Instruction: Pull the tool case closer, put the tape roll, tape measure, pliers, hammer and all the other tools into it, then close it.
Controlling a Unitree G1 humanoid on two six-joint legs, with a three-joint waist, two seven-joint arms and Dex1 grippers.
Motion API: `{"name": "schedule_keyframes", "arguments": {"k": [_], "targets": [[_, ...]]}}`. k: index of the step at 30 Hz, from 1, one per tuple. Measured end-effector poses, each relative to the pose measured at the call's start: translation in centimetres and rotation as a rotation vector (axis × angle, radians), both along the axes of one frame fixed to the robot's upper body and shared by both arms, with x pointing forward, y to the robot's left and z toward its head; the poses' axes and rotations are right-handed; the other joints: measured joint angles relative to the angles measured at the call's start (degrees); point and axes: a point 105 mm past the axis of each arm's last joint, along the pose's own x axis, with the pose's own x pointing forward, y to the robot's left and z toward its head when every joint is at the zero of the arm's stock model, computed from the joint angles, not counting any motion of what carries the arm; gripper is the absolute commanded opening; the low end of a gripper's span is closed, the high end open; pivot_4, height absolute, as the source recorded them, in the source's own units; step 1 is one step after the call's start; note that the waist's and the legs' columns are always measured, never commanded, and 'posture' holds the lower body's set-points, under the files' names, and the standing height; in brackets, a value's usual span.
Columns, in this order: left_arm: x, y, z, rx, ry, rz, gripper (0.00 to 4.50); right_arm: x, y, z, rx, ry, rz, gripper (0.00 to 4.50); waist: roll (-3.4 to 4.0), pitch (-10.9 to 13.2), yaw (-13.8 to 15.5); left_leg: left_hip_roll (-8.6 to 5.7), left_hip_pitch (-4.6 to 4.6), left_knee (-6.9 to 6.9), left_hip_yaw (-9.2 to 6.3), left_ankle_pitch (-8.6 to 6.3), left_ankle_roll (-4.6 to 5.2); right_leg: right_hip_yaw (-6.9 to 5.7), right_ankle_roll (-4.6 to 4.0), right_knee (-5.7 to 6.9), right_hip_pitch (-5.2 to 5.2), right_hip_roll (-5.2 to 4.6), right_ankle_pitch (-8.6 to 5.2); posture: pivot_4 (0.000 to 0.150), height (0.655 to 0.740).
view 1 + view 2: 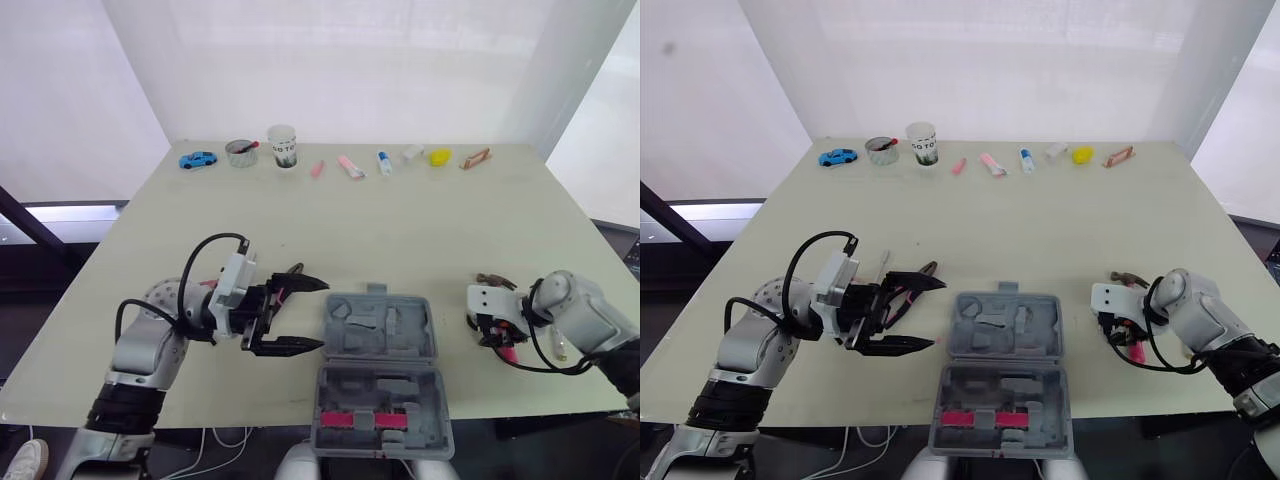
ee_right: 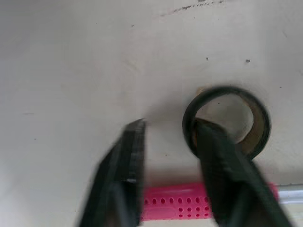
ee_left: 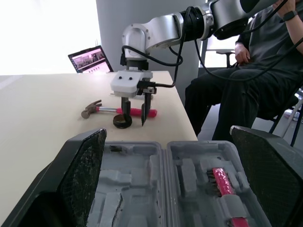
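1. Between the two black fingers of my right gripper there is a plain gap, so these jaws stand open and grip nothing. One finger reaches down inside the black ring-shaped tape roll. The other stands outside it over bare tabletop.
2. Just beside the roll lies the hammer with the pink perforated grip and metal head. It rests flat near the right front edge of the pale green table.
3. My left gripper is spread wide and empty. It points at the left side of the grey moulded plastic tool case, just beside it, and I cannot tell whether it touches.
4. The case lies open at the table's near edge, between my two arms. Its far half shows bare recesses, and its near half holds a pink strip.
5. Along the far edge, well apart from the case, stands a row of small things, among them a blue toy car and a white paper cup.
6. Beyond my right arm, a person in dark clothes sits on a chair, and an open laptop stands further back.
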Motion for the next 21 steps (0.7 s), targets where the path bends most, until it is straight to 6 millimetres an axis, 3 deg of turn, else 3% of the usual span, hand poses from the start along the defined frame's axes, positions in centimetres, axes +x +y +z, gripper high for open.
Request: {"name": "schedule_keyframes", "arguments": {"k": [4,10,12,15,18,21], "targets": [[-0.1,0.0,0.1,-0.015,0.014,-0.007,4.50,0.0,0.0,0.1,-0.008,0.011,0.017,0.04,0.00,0.00,0.00,0.00,0.00,0.02,-0.01,0.00,0.00,0.00,0.00,0.02,0.00,0.00,0.00,0.150,0.7400],[-0.1,0.3,0.2,-0.021,0.004,0.006,4.50,0.6,0.3,2.0,-0.055,-0.015,0.095,0.04,0.06,0.04,-0.15,0.00,0.02,0.06,0.01,0.00,0.00,0.01,0.00,0.05,0.00,0.00,0.00,0.150,0.7400],[-0.2,0.4,-0.1,-0.027,0.007,0.021,4.50,1.4,1.8,4.5,-0.084,-0.061,0.188,0.04,0.19,0.12,-0.47,0.02,0.04,0.06,0.02,0.00,0.00,0.04,0.00,0.13,-0.04,0.02,0.00,0.150,0.7400],[0.0,1.0,-0.2,-0.041,0.005,0.073,4.50,2.0,4.8,6.4,-0.065,-0.087,0.279,0.04,0.20,0.12,-0.53,0.08,0.08,0.07,-0.01,0.00,0.00,0.02,-0.03,0.30,-0.06,0.09,-0.01,0.150,0.7400],[0.2,2.0,-0.4,-0.062,0.016,0.152,4.50,2.1,9.0,7.3,-0.027,-0.058,0.374,0.04,0.21,0.13,-0.54,0.08,0.05,0.12,-0.03,0.01,-0.01,0.03,-0.10,0.61,-0.20,0.10,-0.04,0.150,0.7400],[-0.1,3.1,-1.1,-0.062,0.045,0.217,4.50,2.6,11.8,7.9,-0.025,-0.058,0.436,0.04,0.24,0.15,-0.19,0.09,0.03,0.15,-0.05,0.01,-0.02,-0.02,-0.12,0.67,-0.23,0.08,-0.06,0.150,0.7400]]}}
